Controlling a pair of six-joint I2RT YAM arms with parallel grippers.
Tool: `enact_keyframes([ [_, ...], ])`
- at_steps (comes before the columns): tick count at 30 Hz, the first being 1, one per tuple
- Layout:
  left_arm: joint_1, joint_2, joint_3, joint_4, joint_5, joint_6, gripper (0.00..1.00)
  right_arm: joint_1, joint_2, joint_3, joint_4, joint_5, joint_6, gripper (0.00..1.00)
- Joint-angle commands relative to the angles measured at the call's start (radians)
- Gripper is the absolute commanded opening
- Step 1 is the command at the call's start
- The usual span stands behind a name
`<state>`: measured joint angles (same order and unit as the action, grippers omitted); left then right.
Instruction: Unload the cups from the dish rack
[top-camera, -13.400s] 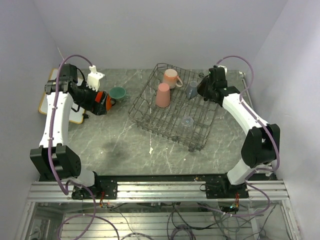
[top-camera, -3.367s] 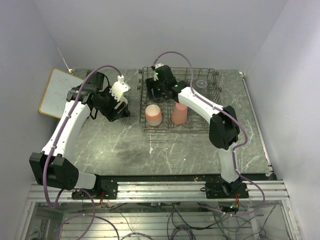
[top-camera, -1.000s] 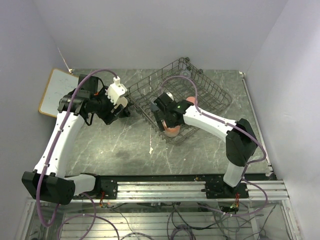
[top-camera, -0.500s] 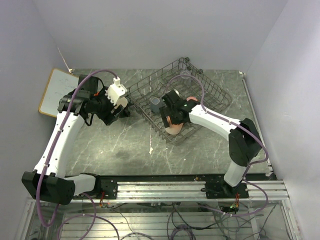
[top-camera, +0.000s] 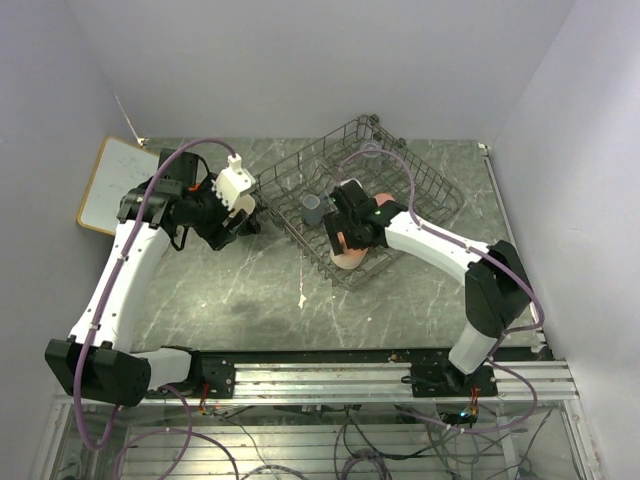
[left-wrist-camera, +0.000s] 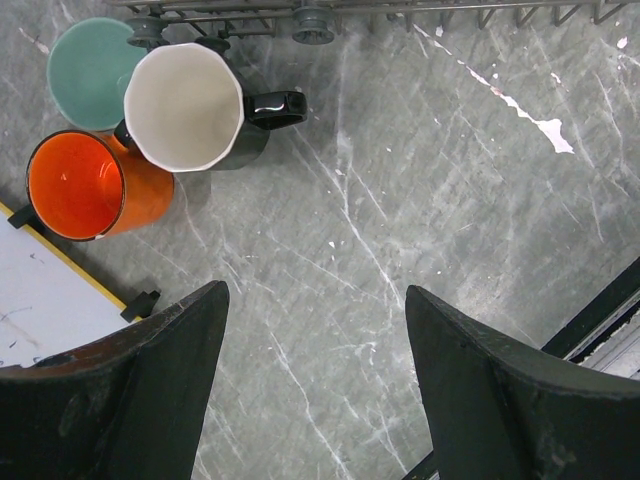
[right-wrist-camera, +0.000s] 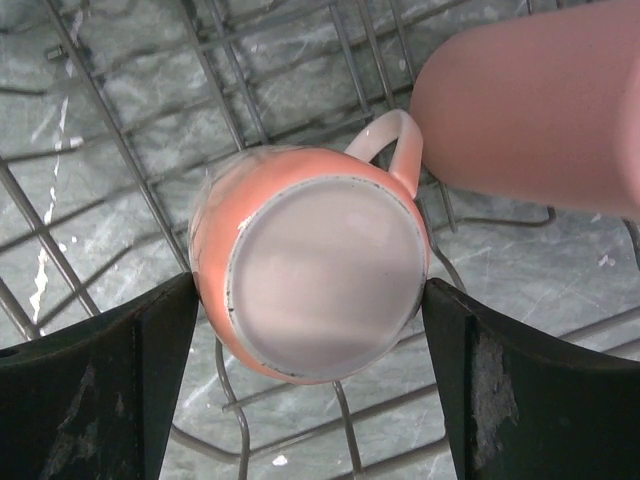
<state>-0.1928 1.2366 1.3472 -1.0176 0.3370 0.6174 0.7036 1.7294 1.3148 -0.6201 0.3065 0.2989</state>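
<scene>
The dish rack (top-camera: 432, 186) is a grey wire basket with raised sides, set askew in the upper middle of the overhead view on a grey marbled table (top-camera: 250, 290). Near the rack's lower corner a glossy pale pink mug (right-wrist-camera: 320, 290) stands upside down on the wires. Its flat round base faces the right wrist camera and its loop handle points to the upper right of that frame. Just past the handle a smooth, matt pink tumbler (right-wrist-camera: 530, 100) lies on its side. A small grey-blue cup (top-camera: 312, 209) shows at the rack's left edge.

The right arm comes in from the lower right of the overhead view, elbow bent, wrist pointing down into the rack. The right claw (right-wrist-camera: 310, 295) straddles the pink mug, its dark fingers (right-wrist-camera: 90, 400) set wide, one at each side of the mug's body. They are against it or just short of it, and I cannot tell whether they press on it.

The left arm stretches up the left side, its wrist turned down over the table left of the rack. The left claw (left-wrist-camera: 315, 385) is spread wide and holds nothing, with bare stone between its fingers. In the upper left of its wrist frame, outside the rack, three cups stand upright close together: an orange mug (left-wrist-camera: 80, 185), a black mug (left-wrist-camera: 185, 105) with a white faceted inside, and a mint green cup (left-wrist-camera: 85, 70). A whiteboard (left-wrist-camera: 40, 300) corner shows at lower left
</scene>
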Motion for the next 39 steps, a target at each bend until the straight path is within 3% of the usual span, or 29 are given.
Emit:
enact_keyframes([
  [1, -0.004, 0.011, 0.025, 0.007, 0.029, -0.004, 0.82, 0.016, -0.094, -0.06, -0.03, 0.07, -0.046, 0.78],
  [4, -0.004, 0.018, 0.034, 0.0, 0.033, -0.003, 0.82, 0.017, -0.144, -0.048, -0.02, 0.0, -0.059, 0.79],
  [7, -0.004, 0.021, 0.041, -0.001, 0.033, -0.004, 0.82, -0.001, -0.155, 0.005, -0.024, -0.064, -0.058, 0.89],
  [9, -0.004, 0.021, 0.044, -0.003, 0.034, -0.005, 0.82, -0.021, -0.128, 0.046, -0.043, -0.084, -0.054, 0.9],
  [16, -0.004, 0.01, 0.046, -0.009, 0.025, -0.005, 0.82, -0.034, 0.004, 0.164, -0.104, -0.036, -0.066, 0.91],
  [19, -0.004, 0.004, 0.046, -0.012, 0.017, 0.002, 0.82, -0.035, 0.005, 0.16, -0.114, -0.045, -0.063, 0.91],
  [23, -0.004, 0.006, 0.046, -0.009, 0.019, 0.004, 0.82, -0.025, -0.049, 0.072, -0.059, -0.117, -0.065, 0.99],
  [34, -0.003, 0.016, 0.069, -0.014, 0.036, -0.005, 0.82, 0.022, -0.003, 0.05, -0.041, 0.002, -0.069, 1.0],
  [39, -0.004, 0.011, 0.069, -0.019, 0.025, 0.002, 0.82, 0.033, -0.016, 0.016, 0.011, -0.05, -0.1, 1.0],
])
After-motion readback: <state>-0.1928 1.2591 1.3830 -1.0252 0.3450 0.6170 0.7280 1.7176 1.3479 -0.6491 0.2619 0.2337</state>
